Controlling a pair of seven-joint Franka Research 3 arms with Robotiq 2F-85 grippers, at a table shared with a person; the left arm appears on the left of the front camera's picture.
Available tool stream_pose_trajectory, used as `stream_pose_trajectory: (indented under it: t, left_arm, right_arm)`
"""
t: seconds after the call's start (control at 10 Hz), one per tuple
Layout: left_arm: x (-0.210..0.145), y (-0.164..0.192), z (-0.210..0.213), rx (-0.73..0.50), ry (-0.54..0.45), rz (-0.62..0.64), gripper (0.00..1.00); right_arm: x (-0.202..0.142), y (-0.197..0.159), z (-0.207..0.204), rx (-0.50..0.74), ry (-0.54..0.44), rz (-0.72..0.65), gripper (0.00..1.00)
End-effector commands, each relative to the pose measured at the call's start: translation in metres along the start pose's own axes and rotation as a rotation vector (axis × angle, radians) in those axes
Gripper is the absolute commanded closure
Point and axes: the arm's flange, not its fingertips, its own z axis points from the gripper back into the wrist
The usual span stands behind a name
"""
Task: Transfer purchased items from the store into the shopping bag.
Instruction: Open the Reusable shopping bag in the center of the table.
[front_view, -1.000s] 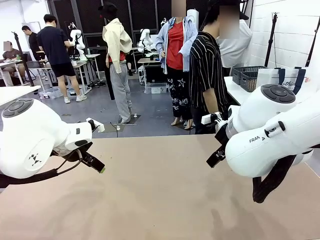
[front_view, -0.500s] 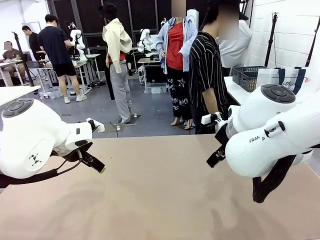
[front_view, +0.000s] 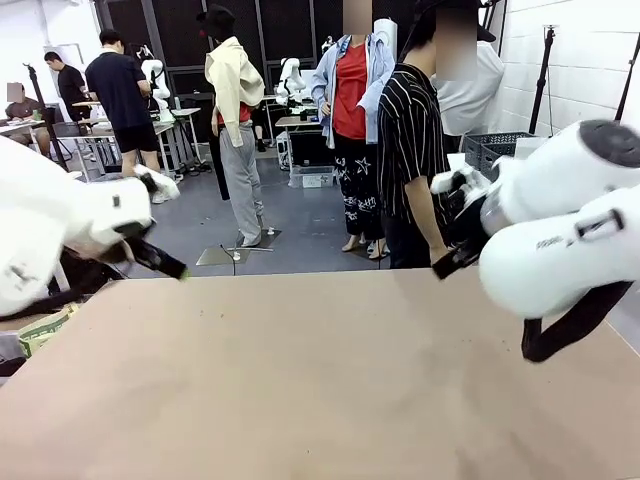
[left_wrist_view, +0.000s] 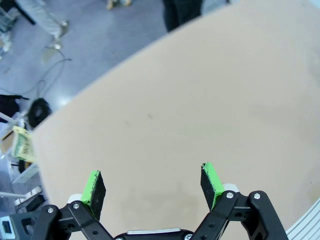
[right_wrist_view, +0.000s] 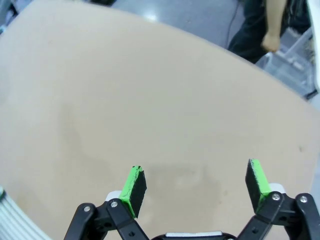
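The left pincer has been raised toward the upper left, the right pincer toward the upper right.

1. Two white robot arms: the left arm at the frame's left, the right arm at its right.
2. Two grippers, the left gripper and the right gripper, each with two green pads.
3. One tan table.
4. One person in a striped shirt, upper centre.

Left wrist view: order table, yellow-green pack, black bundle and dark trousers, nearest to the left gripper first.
1. table, under the left gripper.
2. yellow-green pack, off the edge, picture left.
3. black bundle, floor beyond.
4. dark trousers, picture top.
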Motion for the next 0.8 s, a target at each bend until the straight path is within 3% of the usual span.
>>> stream_pose_trajectory:
  t: [0.0, 0.3, 0.5, 0.7]
  left_arm:
    - [-0.05, 0.031, 0.044, 0.094, 0.009, 0.12, 0.0]
    - [-0.13, 0.099, 0.069, 0.166, 0.069, 0.316, 0.0]
    - [-0.187, 0.127, 0.08, 0.182, 0.07, 0.489, 0.0]
    - [-0.239, 0.142, 0.091, 0.171, 0.031, 0.618, 0.0]
  right_arm:
    - [-0.012, -0.067, 0.025, -0.039, -0.062, -0.164, 0.0]
    - [-0.07, -0.177, 0.022, -0.116, -0.016, -0.409, 0.0]
    - [-0.134, -0.234, 0.007, -0.156, 0.037, -0.561, 0.0]
    - [-0.183, -0.261, -0.01, -0.121, 0.055, -0.659, 0.0]
